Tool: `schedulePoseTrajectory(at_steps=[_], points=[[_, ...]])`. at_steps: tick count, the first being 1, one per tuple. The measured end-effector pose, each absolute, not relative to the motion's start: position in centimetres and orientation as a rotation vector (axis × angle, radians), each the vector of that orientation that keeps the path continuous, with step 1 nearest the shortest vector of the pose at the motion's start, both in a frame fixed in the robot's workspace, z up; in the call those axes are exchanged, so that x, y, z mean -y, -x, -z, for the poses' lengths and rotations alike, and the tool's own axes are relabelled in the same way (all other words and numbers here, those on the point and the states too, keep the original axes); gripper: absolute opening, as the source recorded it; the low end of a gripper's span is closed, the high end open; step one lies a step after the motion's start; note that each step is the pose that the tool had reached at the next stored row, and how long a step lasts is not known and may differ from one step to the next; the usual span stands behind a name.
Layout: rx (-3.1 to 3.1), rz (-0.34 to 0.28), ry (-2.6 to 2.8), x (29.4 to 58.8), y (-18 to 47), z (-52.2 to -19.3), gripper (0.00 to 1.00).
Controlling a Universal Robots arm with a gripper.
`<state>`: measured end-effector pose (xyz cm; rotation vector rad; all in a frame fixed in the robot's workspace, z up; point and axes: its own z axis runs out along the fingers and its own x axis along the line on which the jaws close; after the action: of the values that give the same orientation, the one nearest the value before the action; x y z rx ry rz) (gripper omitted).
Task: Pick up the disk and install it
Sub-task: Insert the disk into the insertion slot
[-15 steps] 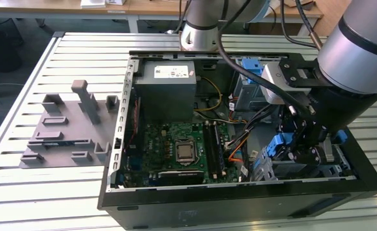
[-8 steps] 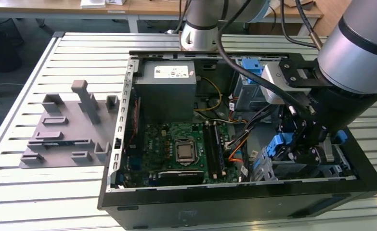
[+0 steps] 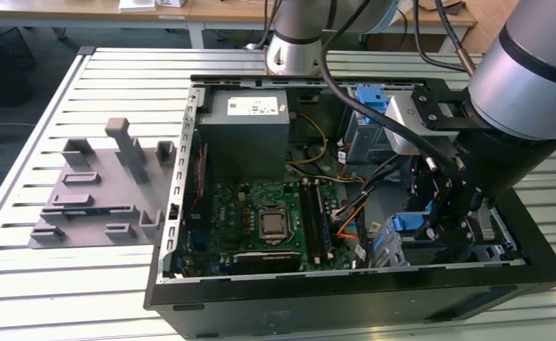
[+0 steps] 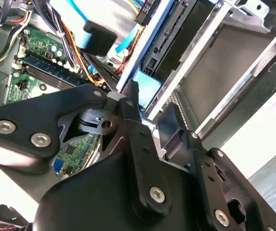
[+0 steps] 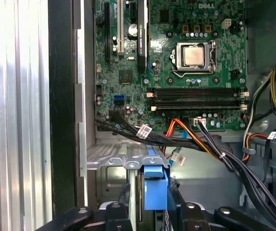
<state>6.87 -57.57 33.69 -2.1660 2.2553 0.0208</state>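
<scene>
The disk (image 5: 156, 188) stands on edge, low in the metal drive cage (image 5: 110, 169) at the front right corner of the open computer case, as the exterior view frames it. Its blue side rail (image 4: 146, 87) faces outward, and its dark connector edge (image 4: 166, 44) lies along the cage wall (image 4: 215, 72). My gripper (image 5: 150, 199) is shut on the disk, one black finger (image 5: 123, 198) on each side of it. In the exterior view the gripper (image 3: 441, 226) reaches down into the case, with a blue part of the disk (image 3: 408, 222) just beside it.
Black, orange and yellow cables (image 5: 191, 139) run across the bay between the motherboard (image 3: 268, 217) and the cage. A grey power-supply box (image 3: 249, 131) sits at the back of the case. The grey slotted fixture plate (image 3: 98, 192) lies on the table at the exterior view's left.
</scene>
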Motion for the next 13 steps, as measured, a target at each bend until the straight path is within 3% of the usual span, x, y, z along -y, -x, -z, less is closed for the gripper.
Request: schedulePoseTrajectory(at_steps=[4,9,13], points=[[-2.255,-0.021,2.166,57.57,-6.88,-33.69,0.35],[-2.255,-0.021,2.166,57.57,-6.88,-33.69,0.12],[-2.255,-0.02,2.166,57.57,-6.88,-33.69,0.11]])
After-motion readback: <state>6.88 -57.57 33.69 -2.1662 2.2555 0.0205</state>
